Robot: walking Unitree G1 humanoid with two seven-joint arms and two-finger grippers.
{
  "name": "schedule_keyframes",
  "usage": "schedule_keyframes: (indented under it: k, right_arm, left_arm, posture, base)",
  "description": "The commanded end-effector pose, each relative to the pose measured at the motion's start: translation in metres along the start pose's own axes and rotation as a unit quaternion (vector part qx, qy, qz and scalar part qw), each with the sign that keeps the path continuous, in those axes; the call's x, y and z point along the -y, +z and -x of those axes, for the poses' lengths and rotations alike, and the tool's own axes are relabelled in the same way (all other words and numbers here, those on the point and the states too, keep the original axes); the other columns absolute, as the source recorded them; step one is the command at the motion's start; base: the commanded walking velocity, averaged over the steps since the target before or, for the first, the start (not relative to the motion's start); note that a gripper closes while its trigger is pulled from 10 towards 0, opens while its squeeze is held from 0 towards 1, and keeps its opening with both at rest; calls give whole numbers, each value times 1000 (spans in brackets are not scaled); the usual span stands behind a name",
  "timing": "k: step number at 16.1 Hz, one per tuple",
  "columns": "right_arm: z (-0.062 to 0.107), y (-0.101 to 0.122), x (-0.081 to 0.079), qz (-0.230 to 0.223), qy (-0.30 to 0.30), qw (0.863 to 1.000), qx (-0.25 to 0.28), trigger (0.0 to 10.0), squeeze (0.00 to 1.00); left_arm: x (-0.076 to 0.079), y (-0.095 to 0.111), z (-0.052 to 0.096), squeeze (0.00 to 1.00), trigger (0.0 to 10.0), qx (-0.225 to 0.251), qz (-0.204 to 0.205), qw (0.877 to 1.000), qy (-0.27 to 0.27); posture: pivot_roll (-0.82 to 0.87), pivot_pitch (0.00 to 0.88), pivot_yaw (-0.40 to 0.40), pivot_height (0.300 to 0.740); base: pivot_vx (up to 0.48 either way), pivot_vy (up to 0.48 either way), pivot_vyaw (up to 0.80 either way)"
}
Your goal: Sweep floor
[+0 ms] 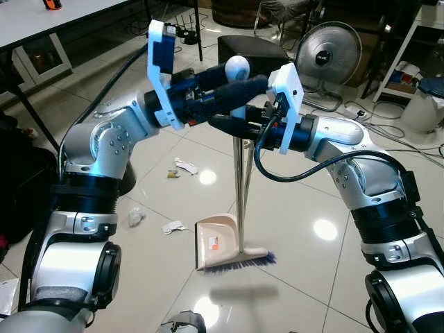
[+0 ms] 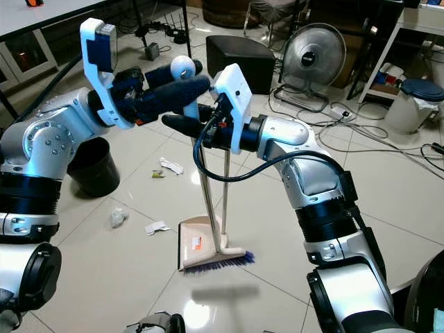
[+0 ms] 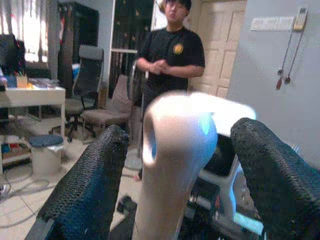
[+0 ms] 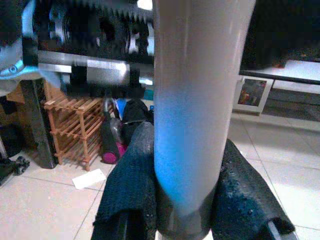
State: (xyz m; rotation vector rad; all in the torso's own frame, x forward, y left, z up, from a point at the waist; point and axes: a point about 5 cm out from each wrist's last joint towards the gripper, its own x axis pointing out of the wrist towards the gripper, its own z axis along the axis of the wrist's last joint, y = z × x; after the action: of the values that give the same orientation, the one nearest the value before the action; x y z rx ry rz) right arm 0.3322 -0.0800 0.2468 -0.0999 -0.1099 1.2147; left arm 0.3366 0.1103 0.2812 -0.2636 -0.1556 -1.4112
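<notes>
A broom with blue bristles [image 1: 244, 261] and a beige dustpan [image 1: 217, 240] stand together on the tiled floor, their two silver poles [image 1: 241, 187] rising side by side. My left gripper [image 1: 258, 81] is at the top of them. Its black fingers [image 3: 87, 190] stand open on either side of a white rounded handle top [image 3: 175, 150], with a small gap on each side. Just below, my right gripper [image 4: 182, 200] is shut on the white handle [image 4: 192, 100]. Crumpled paper scraps [image 1: 185, 166] lie on the tiles to the left of the dustpan.
A black bin [image 2: 94, 166] stands at the left. A black box [image 1: 250, 48], a floor fan [image 1: 328, 52] and loose cables lie behind. A white table [image 1: 41, 21] is at the far left, a blue-lidded bin [image 1: 430, 104] at the right. A person [image 3: 172, 50] stands beyond.
</notes>
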Motion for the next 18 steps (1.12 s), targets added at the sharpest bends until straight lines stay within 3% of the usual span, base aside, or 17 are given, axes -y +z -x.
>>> schedule_keyframes:
  k: [1, 2, 4, 5, 6, 8, 9, 10, 11, 12, 18]
  right_arm:
    - [-1, 10, -4, 17, 13, 1000, 18, 0, 0]
    - [-1, 10, -4, 17, 14, 1000, 18, 0, 0]
    - [-2, 10, -6, 18, 15, 1000, 17, 0, 0]
    - [-2, 9, -7, 18, 16, 1000, 17, 0, 0]
    - [-2, 7, -9, 17, 18, 1000, 16, 0, 0]
    - [-3, 4, -12, 15, 23, 1000, 13, 0, 0]
    - [-3, 4, -13, 14, 23, 1000, 13, 0, 0]
    - [-3, 4, -13, 14, 23, 1000, 13, 0, 0]
    - [-3, 4, -13, 14, 23, 1000, 13, 0, 0]
    - [-3, 5, -13, 14, 22, 1000, 13, 0, 0]
    - [-3, 5, -13, 13, 21, 1000, 15, 0, 0]
  left_arm:
    - [2, -4, -1, 0, 10000, -18, -9, 1000, -5]
    - [1, -5, -1, 0, 9882, -23, -11, 1000, -2]
    - [-1, -10, 0, 0, 5451, -41, -18, 999, 3]
    - [-1, -12, 1, 0, 5373, -49, -20, 999, 3]
    - [-1, -14, 1, 0, 7255, -54, -22, 998, 4]
    - [0, -17, 1, 0, 7373, -62, -25, 998, 4]
    - [0, -17, 1, 0, 5529, -63, -25, 998, 3]
    - [0, -17, 1, 0, 4824, -62, -26, 998, 3]
    - [0, -16, 2, 0, 2941, -61, -27, 998, 2]
    - [0, -16, 2, 0, 0, -61, -27, 998, 2]
    - [3, -17, 0, 0, 0, -61, -20, 998, -12]
  posture:
    - [-89, 0, 74, 740]
    - [-89, 0, 74, 740]
    - [-90, 0, 76, 740]
    - [-90, 0, 76, 740]
    - [-90, 0, 75, 740]
    - [-89, 0, 73, 740]
    - [-88, 0, 74, 740]
    - [-89, 0, 74, 740]
    - [-89, 0, 74, 740]
    - [-88, 0, 74, 740]
    - [-90, 0, 74, 740]
  base:
    - [0, 0, 0]
    - [0, 0, 0]
    - [0, 0, 0]
    - [0, 0, 0]
    - [0, 0, 0]
    - [0, 0, 0]
    - [0, 0, 0]
    - [0, 0, 0]
    - [0, 0, 0]
    - [0, 0, 0]
    - [0, 0, 0]
